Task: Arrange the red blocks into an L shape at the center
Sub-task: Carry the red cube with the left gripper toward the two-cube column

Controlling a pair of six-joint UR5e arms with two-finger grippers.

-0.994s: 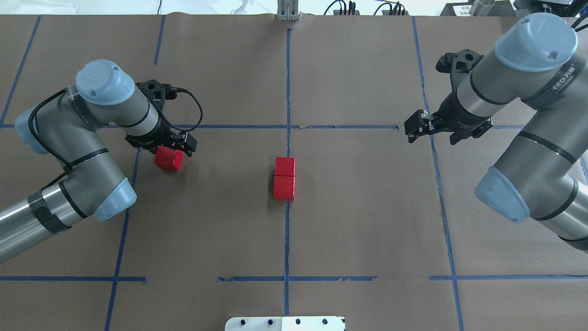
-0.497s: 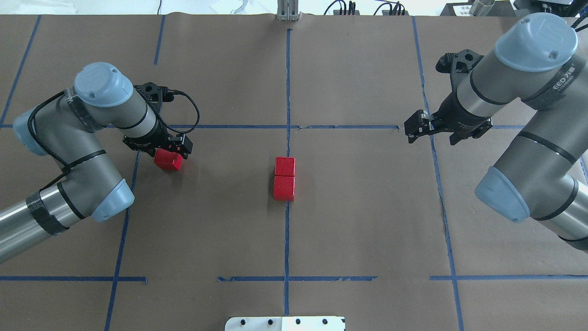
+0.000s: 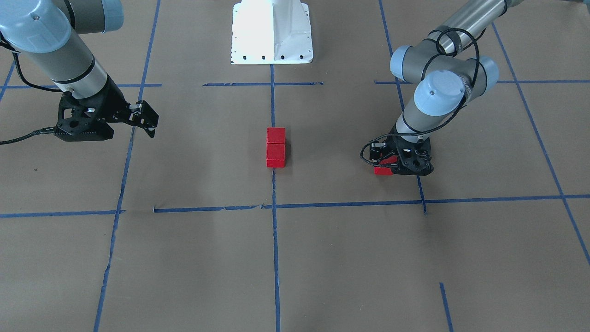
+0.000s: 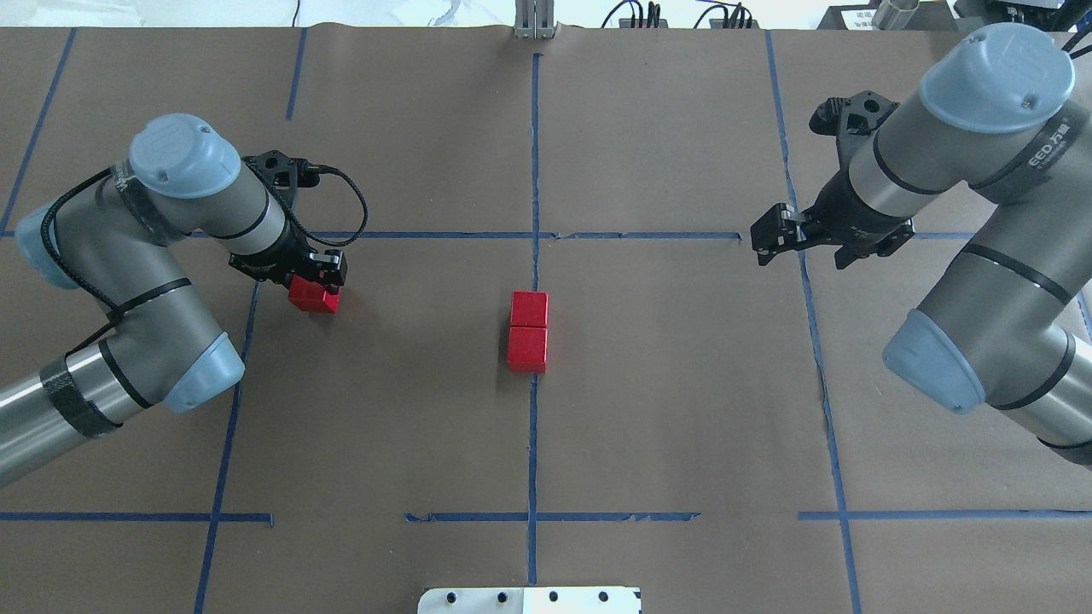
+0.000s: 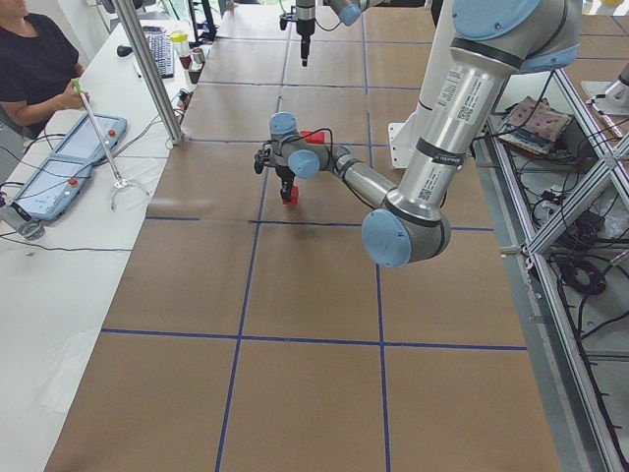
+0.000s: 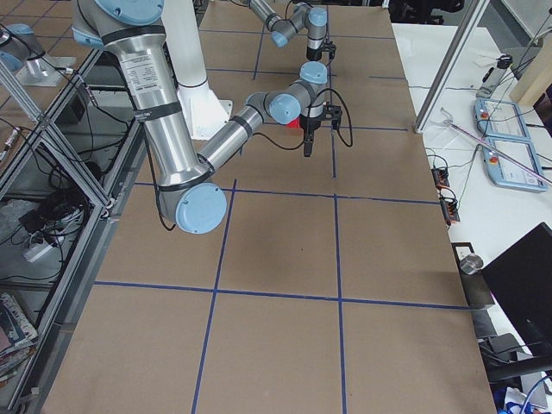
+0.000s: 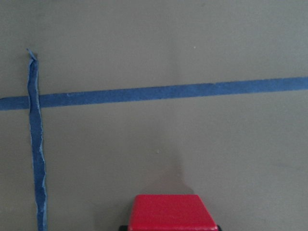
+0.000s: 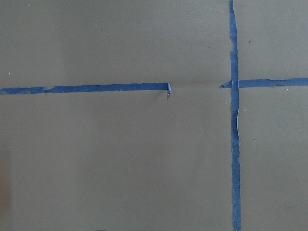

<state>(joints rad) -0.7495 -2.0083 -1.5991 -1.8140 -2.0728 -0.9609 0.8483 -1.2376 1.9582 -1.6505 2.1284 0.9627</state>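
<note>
On the middle of the brown paper surface (image 4: 682, 409), two of the red blocks (image 4: 528, 332) lie touching, one behind the other, along the long blue tape line (image 4: 533, 443) that crosses the center (image 4: 597, 341). We see them as a short straight bar, far from every edge. Our third red block (image 4: 312, 298) sits well apart toward the surface's left edge, just beside a side tape line. Our left gripper (image 4: 317, 286) is down over this block, its fingers on either side of it; the left wrist view shows the block's top between the dark finger tips, but we cannot tell whether they press on it or merely flank it. Our right gripper (image 4: 765, 242) hangs over bare paper toward the right edge, fingers wide apart with nothing between them.
</note>
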